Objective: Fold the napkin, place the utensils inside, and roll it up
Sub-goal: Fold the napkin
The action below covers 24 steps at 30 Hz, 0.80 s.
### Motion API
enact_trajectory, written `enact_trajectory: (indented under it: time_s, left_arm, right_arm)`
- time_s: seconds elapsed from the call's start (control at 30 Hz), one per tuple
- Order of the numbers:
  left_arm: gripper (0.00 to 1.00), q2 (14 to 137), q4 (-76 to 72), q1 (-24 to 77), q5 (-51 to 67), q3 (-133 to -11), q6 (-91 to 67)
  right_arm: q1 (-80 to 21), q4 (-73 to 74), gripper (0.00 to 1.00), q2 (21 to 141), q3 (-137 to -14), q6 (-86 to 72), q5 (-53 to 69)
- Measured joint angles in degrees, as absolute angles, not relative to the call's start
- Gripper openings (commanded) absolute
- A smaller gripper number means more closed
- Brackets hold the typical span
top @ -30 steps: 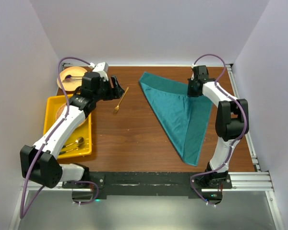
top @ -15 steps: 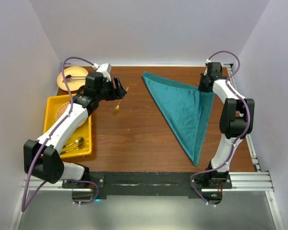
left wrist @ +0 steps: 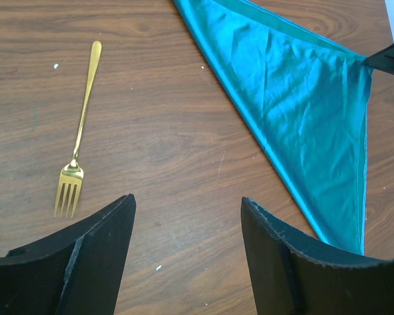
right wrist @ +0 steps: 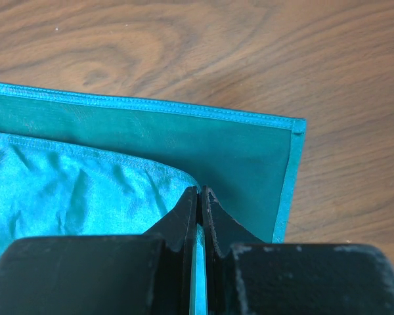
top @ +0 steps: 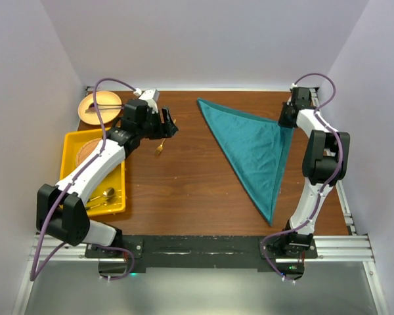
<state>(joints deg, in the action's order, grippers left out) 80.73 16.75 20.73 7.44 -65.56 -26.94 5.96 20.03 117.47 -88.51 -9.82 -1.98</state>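
Near edge: both arm bases are bolted side by side. Near-left sits a yellow tray (top: 71, 140) with gold cutlery (top: 104, 195) lying in it. The left arm reaches away over the tray, elbow out left, wrist turned right toward the middle of the table (top: 184, 190). The left gripper (top: 165, 125) hangs above bare wood, jaws wide apart, nothing between them. The fork (left wrist: 79, 138) lies flat on the wood near it. In the wrist view it's off to the outside of the left finger, not between the jaws, tines toward the camera, handle pointing away, no contact. The right arm rises steeply from its base and folds at the elbow, forearm stretched to the far right of the table. The napkin (top: 253, 147) lies as a folded triangle right of centre: sharp tip nearest, one corner far left, one far right. The right gripper (right wrist: 200, 193) sits at that far-right corner, fingers clamped together on the top layer. The lower layer's hem shows just past them, flat on the wood. Farthest left, beyond the tray, is a round wooden dish (top: 100, 105).
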Motion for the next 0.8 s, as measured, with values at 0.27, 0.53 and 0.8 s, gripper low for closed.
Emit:
enact_trajectory:
  time_s: [0.27, 0.53, 0.8]
  left_arm:
    - [0.71, 81.7, 16.6, 21.4, 7.4, -66.4, -26.9]
    - [0.71, 82.2, 16.3, 21.9, 7.3, -66.5, -26.9]
    - [0.71, 82.5, 16.1, 22.3, 7.2, -66.7, -26.9]
  right_arm:
    - [7.4, 18.7, 0.00, 118.3, -89.3, -10.0, -2.0]
    - [9.0, 18.0, 0.00, 120.1, -89.8, -10.3, -2.0]
    - [9.4, 17.3, 0.00, 120.4, -89.8, -10.7, -2.0]
